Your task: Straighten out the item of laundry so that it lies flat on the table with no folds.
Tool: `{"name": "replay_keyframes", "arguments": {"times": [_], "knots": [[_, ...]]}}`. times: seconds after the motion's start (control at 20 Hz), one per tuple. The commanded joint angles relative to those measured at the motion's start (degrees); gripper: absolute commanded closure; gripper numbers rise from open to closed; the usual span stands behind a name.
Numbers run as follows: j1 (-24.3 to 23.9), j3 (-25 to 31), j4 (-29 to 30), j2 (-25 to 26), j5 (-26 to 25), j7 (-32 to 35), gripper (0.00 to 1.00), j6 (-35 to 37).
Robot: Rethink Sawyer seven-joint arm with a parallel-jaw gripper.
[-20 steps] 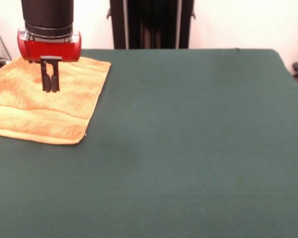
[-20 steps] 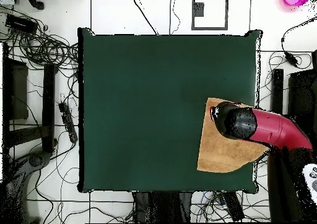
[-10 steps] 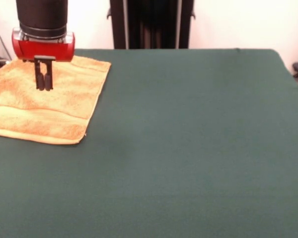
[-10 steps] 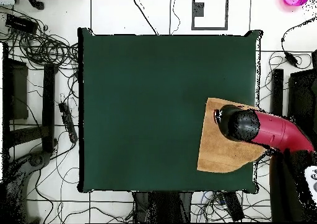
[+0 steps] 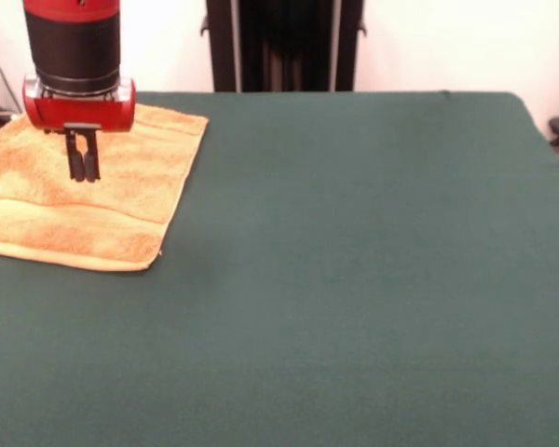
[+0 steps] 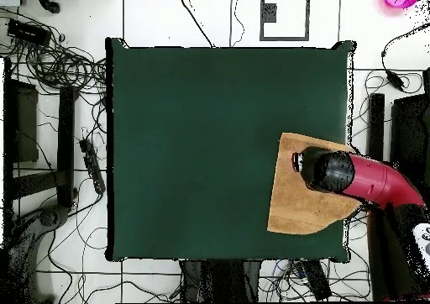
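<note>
No readable text, labels, brands, numbers or signs in either view.

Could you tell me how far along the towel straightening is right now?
Mostly done, it seems: the towel lies spread on the table, one corner hidden under the arm in the overhead view. A ridge near its front hem may be a woven band or a fold. The gripper hangs shut above it, holding nothing.

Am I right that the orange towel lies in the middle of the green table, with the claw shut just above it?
Not quite. The towel lies at the table's edge near a corner, not in the middle, as the overhead view shows. The rest holds: the claw is shut just above the towel.
</note>
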Motion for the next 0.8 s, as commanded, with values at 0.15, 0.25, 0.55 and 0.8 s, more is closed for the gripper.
{"name": "replay_keyframes", "arguments": {"times": [0.15,0.25,0.55,0.8], "knots": [[-2.5,9.2,3.3,4.9,2.7,0.3,1.00,2.3],[-3.3,10.1,3.8,5.0,2.5,-0.2,1.00,1.4],[-6.7,13.5,4.4,7.4,1.1,-2.7,1.00,-0.9],[-10.2,18.0,5.3,8.9,0.7,-4.3,1.00,-2.2]]}}
